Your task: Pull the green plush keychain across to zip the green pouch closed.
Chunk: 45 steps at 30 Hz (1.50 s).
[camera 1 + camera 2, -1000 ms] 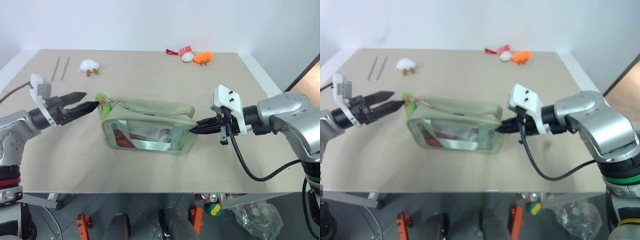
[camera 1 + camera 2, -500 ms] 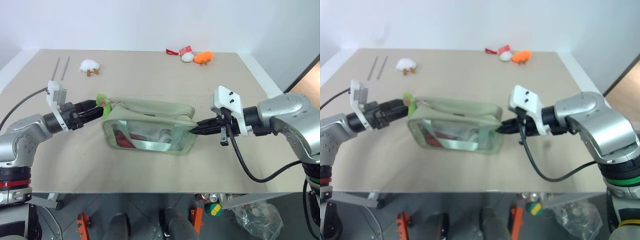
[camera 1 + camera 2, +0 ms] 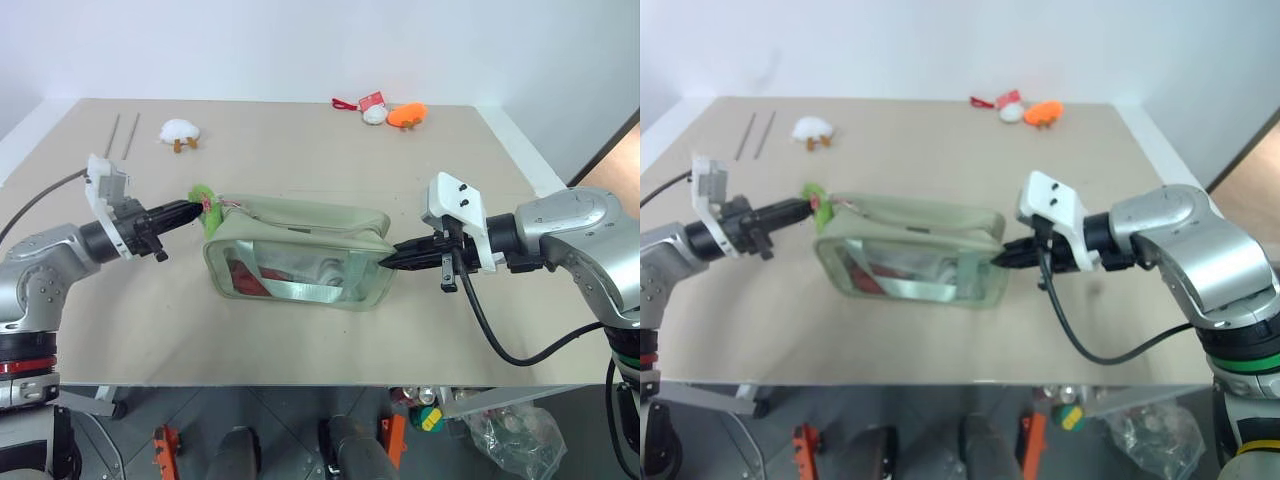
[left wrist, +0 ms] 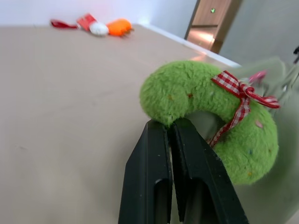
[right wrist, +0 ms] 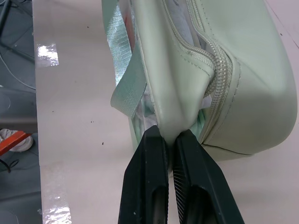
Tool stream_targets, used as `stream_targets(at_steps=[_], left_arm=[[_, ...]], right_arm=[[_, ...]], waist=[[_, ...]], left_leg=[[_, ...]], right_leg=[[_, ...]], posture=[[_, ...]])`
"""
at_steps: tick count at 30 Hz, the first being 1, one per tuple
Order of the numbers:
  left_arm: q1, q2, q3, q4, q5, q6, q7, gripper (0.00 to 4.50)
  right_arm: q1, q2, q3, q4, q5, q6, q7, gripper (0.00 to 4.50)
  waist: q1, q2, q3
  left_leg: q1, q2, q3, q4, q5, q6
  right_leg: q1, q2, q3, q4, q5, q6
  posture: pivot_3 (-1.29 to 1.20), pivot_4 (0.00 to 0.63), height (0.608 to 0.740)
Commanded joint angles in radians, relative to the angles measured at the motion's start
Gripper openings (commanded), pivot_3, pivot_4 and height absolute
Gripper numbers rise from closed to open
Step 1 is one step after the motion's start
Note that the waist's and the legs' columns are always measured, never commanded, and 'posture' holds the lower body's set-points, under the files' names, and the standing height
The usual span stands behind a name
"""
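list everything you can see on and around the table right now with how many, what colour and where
green pouch: one, pale sage green with a clear front window, middle of the table
green plush keychain: one, lime green with a red checked bow, at the pouch's left end
white plush: one, white with orange feet, far left
orange plush: one, orange, far edge
small white and red item: one, beside the orange plush
thin rods: two, grey, far left
table: one, beige
left gripper: black, shut on the keychain
right gripper: black, shut on the pouch's right end
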Motion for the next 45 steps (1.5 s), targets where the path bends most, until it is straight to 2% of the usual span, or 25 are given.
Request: stream_targets(at_steps=[1, 9, 17, 22, 25, 32, 41, 45], left_arm=[[-0.065, 0.011, 0.030, -0.060, -0.017, -0.018, 0.011, 0.06], [-0.184, -0.015, -0.085, -0.161, 0.006, -0.041, -0.049, 0.06], [-0.223, -0.053, -0.250, -0.149, 0.127, -0.106, -0.102, 0.06], [-0.237, -0.081, -0.291, -0.117, 0.164, -0.123, -0.118, 0.06], [-0.258, -0.096, -0.277, -0.093, 0.154, -0.107, -0.123, 0.90], [-0.281, -0.080, -0.232, -0.086, 0.129, -0.089, -0.124, 3.34], [-0.269, -0.018, -0.118, -0.121, 0.045, -0.032, -0.126, 3.34], [-0.266, 0.004, -0.010, -0.123, -0.043, 0.025, -0.097, 3.34]], right_arm=[[-0.014, -0.003, 0.003, -0.015, -0.003, -0.005, 0.006, 0.00], [-0.027, 0.005, 0.011, -0.005, -0.013, -0.010, 0.010, 0.00], [-0.018, 0.017, 0.002, -0.020, -0.008, 0.006, -0.009, 0.00], [-0.015, 0.015, -0.005, -0.026, -0.003, 0.012, -0.017, 0.00], [-0.014, 0.015, -0.007, -0.028, -0.001, 0.014, -0.021, 0.00], [-0.013, 0.014, -0.011, -0.032, 0.001, 0.015, -0.022, 0.00], [-0.025, 0.026, 0.004, -0.020, -0.006, 0.009, -0.020, 0.00], [-0.027, 0.032, 0.006, -0.019, -0.007, 0.008, -0.018, 0.00]], waist=[[0.001, 0.000, 0.000], [0.001, 0.000, 0.000], [-0.001, 0.000, 0.000], [0.000, 0.000, 0.000], [0.001, 0.000, 0.000], [0.000, 0.000, 0.000], [-0.003, 0.000, 0.000], [-0.004, 0.000, 0.000]], left_leg=[[0.000, 0.000, 0.000, 0.000, 0.000, 0.000], [0.000, 0.000, 0.000, 0.000, 0.000, 0.000], [0.000, 0.000, 0.000, 0.000, 0.000, 0.000], [0.000, 0.000, 0.000, 0.000, 0.000, 0.000], [0.000, 0.000, 0.000, 0.001, 0.000, 0.000], [0.000, 0.000, 0.000, 0.000, 0.000, 0.000], [0.000, 0.000, 0.000, 0.000, 0.000, 0.000], [0.001, 0.001, 0.000, 0.000, 0.000, 0.000]], right_leg=[[0.000, 0.000, 0.000, 0.000, 0.000, 0.000], [0.000, 0.000, 0.000, 0.000, 0.000, 0.000], [0.000, 0.001, 0.001, 0.000, 0.000, 0.000], [0.000, 0.001, 0.001, 0.000, 0.000, 0.000], [0.000, 0.001, 0.001, 0.000, 0.000, 0.000], [0.000, 0.001, 0.001, 0.000, 0.000, 0.000], [0.000, 0.001, 0.001, 0.000, 0.000, 0.000], [0.000, 0.002, 0.001, 0.000, 0.000, 0.000]], posture=[[0.00, 0.150, 0.740], [0.00, 0.150, 0.740], [0.00, 0.150, 0.740], [0.00, 0.150, 0.740], [0.00, 0.150, 0.740], [0.00, 0.150, 0.740], [0.00, 0.150, 0.740], [0.00, 0.150, 0.740]])
